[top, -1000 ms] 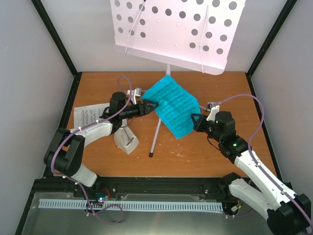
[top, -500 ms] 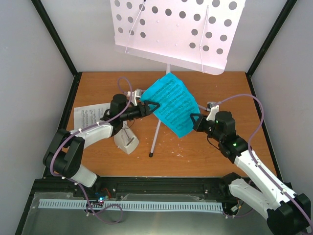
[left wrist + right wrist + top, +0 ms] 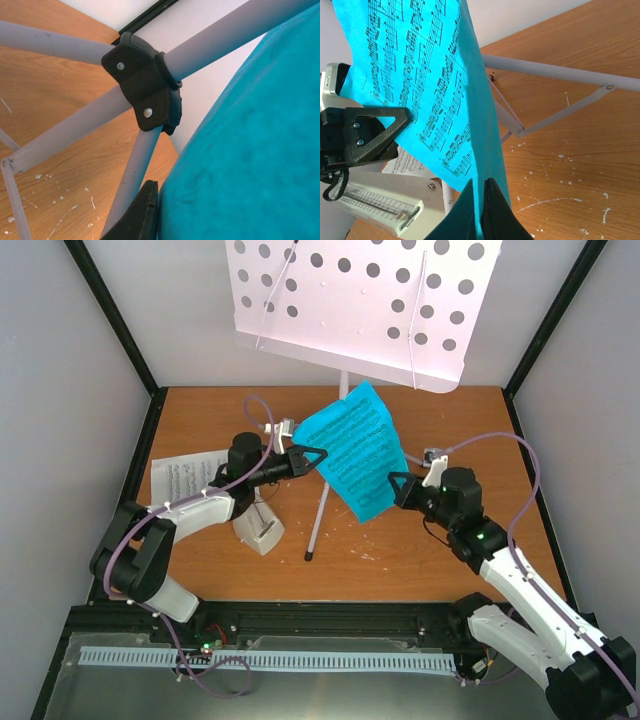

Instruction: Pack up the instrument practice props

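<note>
White arms, black joints, lilac cables, black triangular gripper fingers

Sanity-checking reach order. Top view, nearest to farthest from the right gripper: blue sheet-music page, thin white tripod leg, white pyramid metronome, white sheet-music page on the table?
1. bright blue sheet-music page: held by the right gripper.
2. thin white tripod leg: left of it, mid-table.
3. small white pyramid-shaped metronome: further left.
4. white sheet-music page: flat, far left.

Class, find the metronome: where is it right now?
Top view: the metronome sits left of centre, beside the left arm, between the white sheet-music page and the stand's near tripod leg.
</note>
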Available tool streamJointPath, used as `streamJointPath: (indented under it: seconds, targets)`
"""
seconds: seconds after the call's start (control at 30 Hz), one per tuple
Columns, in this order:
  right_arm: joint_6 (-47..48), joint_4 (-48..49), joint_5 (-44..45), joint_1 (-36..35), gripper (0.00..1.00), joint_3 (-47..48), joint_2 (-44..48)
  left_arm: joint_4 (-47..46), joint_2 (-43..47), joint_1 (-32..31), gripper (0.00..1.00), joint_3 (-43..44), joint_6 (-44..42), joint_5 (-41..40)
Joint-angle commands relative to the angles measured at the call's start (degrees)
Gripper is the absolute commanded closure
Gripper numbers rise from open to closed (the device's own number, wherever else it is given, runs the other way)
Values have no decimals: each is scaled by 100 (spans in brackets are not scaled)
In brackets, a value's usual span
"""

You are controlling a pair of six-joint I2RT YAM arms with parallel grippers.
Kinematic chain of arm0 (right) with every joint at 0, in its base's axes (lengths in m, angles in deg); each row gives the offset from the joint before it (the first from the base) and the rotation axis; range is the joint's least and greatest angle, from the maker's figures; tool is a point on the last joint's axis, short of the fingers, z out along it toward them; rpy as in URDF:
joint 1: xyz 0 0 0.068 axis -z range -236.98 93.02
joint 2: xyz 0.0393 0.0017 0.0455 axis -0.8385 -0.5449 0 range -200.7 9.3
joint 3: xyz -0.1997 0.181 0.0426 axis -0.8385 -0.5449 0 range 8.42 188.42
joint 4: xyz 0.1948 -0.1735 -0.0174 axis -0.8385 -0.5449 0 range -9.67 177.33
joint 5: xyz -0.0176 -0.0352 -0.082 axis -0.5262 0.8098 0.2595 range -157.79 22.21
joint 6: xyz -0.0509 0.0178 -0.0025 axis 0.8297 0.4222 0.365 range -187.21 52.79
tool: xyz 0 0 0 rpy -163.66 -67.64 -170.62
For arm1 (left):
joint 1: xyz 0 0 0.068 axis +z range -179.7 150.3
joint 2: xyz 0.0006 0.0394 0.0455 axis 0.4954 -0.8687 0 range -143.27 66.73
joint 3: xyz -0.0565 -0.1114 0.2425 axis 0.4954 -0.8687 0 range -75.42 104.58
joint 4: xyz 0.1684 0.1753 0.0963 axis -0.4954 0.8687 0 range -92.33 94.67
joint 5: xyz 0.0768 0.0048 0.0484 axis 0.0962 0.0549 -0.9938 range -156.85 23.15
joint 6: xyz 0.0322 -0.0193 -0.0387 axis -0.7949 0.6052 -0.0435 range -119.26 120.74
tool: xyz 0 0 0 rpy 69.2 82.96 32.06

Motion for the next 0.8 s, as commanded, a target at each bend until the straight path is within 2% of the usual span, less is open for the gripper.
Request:
streamJointPath:
  seconds: [0.0,0.07,0.1,0.13,0.17,0.2,0.23,0.3,0.37,0.53,0.77]
  targets:
    - [33,-10,-14,57,97,36,208,151,421,-34,98,124,-337,-162]
    - [103,-41,-77,60,94,121,264,358,598,-35,100,224,-509,-161]
    - [151,-81,-116,55,88,180,282,492,718,-31,100,323,-585,-186]
    - [206,-138,-137,61,77,250,300,653,789,-14,100,392,-676,-197]
    - [273,-213,-154,55,55,322,322,833,931,15,100,466,-758,-194]
    - [335,-307,-154,54,40,413,350,1032,1036,88,99,527,-831,-186]
    - [396,-417,-116,54,28,502,384,1264,1157,205,100,576,-869,-160]
    - [525,-590,-42,54,15,633,514,1597,1390,578,100,563,-857,51]
    - [607,-703,54,54,9,703,652,1842,1633,1012,100,490,-862,250]
    - [696,-887,254,54,1,723,831,2224,1923,2403,100,414,-794,781]
    - [594,-924,312,54,0,577,1042,2039,2047,4315,100,-538,-697,1029]
